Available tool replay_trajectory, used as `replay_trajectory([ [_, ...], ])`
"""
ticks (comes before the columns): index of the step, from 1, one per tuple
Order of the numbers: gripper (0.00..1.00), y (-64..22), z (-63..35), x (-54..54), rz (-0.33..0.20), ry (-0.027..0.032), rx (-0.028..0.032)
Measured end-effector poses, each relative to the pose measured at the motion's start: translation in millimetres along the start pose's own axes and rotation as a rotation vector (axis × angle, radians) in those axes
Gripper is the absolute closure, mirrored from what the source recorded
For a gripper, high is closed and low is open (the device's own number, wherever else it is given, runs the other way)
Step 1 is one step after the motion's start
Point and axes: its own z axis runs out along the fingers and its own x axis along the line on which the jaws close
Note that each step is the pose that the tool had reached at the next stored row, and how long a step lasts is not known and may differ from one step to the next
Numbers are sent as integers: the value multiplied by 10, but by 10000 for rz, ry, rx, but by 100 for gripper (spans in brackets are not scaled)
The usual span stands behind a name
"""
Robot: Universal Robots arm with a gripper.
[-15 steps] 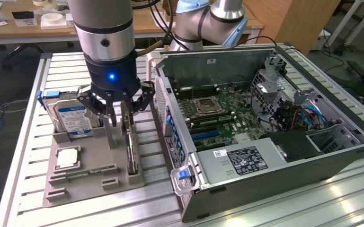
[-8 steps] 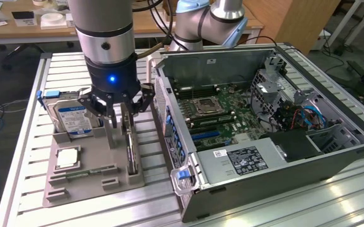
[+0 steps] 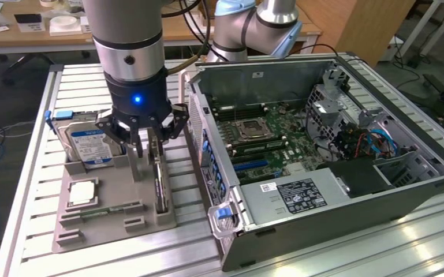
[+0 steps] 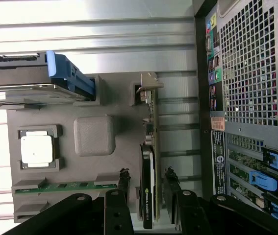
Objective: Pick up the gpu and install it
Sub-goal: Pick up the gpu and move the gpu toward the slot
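Observation:
The gpu (image 3: 160,187) stands on its edge in a slot of the grey holder tray (image 3: 90,236), a thin dark card with a black cooler. In the wrist view the gpu (image 4: 149,181) runs lengthwise, its silver bracket (image 4: 149,83) at the far end. My gripper (image 3: 146,141) hangs right above the card, open, with one finger on either side of it. In the wrist view the gripper (image 4: 147,188) straddles the cooler end, and small gaps show between the fingertips (image 4: 124,181) and the card.
The open computer case (image 3: 376,190) lies at the exterior view's right, close beside the tray, motherboard (image 3: 268,133) exposed. On the tray also sit a hard drive (image 3: 90,144) in a blue caddy, a processor (image 3: 81,193) and a memory stick (image 3: 106,212). A slatted metal table (image 3: 21,190) lies underneath.

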Motion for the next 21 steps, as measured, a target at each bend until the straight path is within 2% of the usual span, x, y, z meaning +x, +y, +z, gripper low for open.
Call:
replay_trajectory([
  [21, 58, -6, 127, 3, 0, 1, 2],
])
